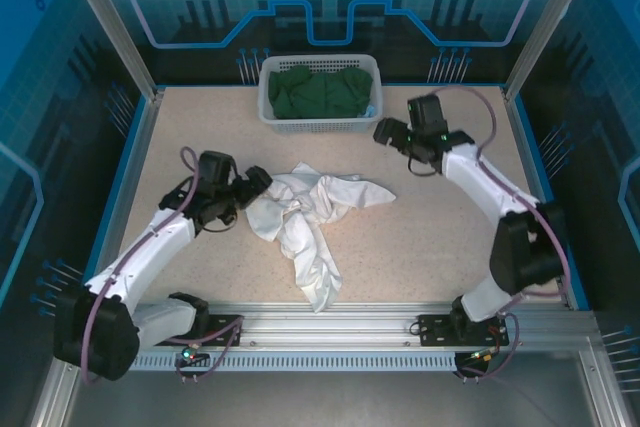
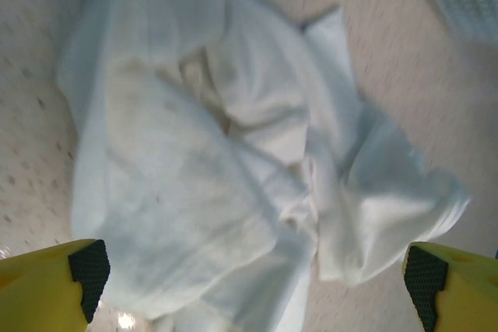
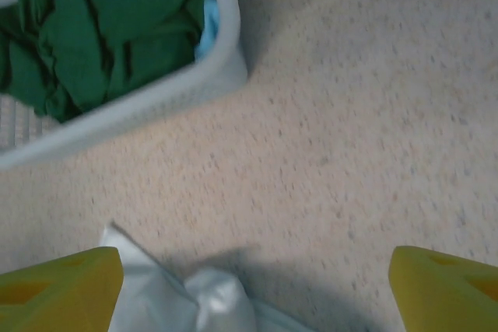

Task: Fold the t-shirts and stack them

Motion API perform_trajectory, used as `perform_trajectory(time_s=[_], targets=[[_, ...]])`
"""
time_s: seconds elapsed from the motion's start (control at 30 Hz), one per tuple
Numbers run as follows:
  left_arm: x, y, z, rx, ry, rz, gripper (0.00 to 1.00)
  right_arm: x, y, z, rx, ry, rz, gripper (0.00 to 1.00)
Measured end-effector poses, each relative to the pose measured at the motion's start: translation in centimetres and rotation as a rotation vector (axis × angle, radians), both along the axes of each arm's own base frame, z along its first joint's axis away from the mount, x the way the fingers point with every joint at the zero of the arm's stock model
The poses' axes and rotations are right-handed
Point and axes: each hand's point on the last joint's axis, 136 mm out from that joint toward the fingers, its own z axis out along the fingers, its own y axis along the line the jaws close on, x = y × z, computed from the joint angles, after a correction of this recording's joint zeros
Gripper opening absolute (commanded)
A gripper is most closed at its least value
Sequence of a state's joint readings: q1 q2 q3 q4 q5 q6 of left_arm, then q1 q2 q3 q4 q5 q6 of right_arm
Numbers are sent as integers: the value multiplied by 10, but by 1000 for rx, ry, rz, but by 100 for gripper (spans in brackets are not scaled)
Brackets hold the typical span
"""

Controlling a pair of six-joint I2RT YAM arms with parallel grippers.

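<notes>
Item 1. Left hand (image 1: 254,187): at the left side of the table (image 1: 440,247), raised well above it and just beside the left edge of the white heap. Its fingers stand wide apart and grip nothing. In the left wrist view the cloth lies below and between them, loose. Judged to be placed for picking an edge or hem to spread the garment.

Item 2. White t-shirt (image 1: 300,212): mid-table, between the two arms. It lies crumpled and twisted on the table, with one long tail trailing toward the near edge and another lobe reaching right. No fold is made (the black print is not to be seen in the bunching). It needs flattening before any fold, so the task stands near its start.

Item 3. Basket (image 1: 320,128): white plastic lattice, at the far edge, centre. It holds the green t-shirt (image 1: 320,93), bundled inside, not folded and touched by neither hand.

Item 4. Right hand (image 1: 385,133): far right of centre, just beside the basket's right near corner and above bare table. Its fingers are spread, with nothing between them. A corner of the white cloth shows near its left finger in the wrist view. It is apart from both garments, seemingly moving to reach for the green t-shirt in the basket.
</notes>
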State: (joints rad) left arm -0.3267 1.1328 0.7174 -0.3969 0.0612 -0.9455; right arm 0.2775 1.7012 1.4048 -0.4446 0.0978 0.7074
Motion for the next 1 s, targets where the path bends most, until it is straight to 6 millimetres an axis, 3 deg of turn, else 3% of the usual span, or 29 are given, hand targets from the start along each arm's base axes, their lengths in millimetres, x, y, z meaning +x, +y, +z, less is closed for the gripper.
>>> perform_trajectory(time_s=[0.1,0.23,0.3,0.43,0.53,0.67,0.73,0.8,1.0], targets=[[-11,-18,-21,-29,54,-29,96,29,8,-8,-7,52,-8,89],[-7,-30,-37,-64,86,-40,84,70,16,-26,-14,115,-25,83],[-4,-33,-39,-75,82,-49,81,87,19,-38,-21,136,-31,79],[4,-39,-36,-95,50,-60,79,110,23,-66,-37,188,-46,62],[7,-44,-40,-121,32,-78,70,119,24,-88,-44,221,-60,47],[3,-48,-54,-140,46,-102,56,125,22,-89,-48,203,-85,14],[2,-50,-60,-146,52,-110,51,127,18,-89,-28,203,-109,4],[2,-51,-62,-150,54,-114,46,129,18,-88,3,207,-110,0],[7,-54,-58,-153,20,-131,31,119,4,-88,15,214,-151,0]])
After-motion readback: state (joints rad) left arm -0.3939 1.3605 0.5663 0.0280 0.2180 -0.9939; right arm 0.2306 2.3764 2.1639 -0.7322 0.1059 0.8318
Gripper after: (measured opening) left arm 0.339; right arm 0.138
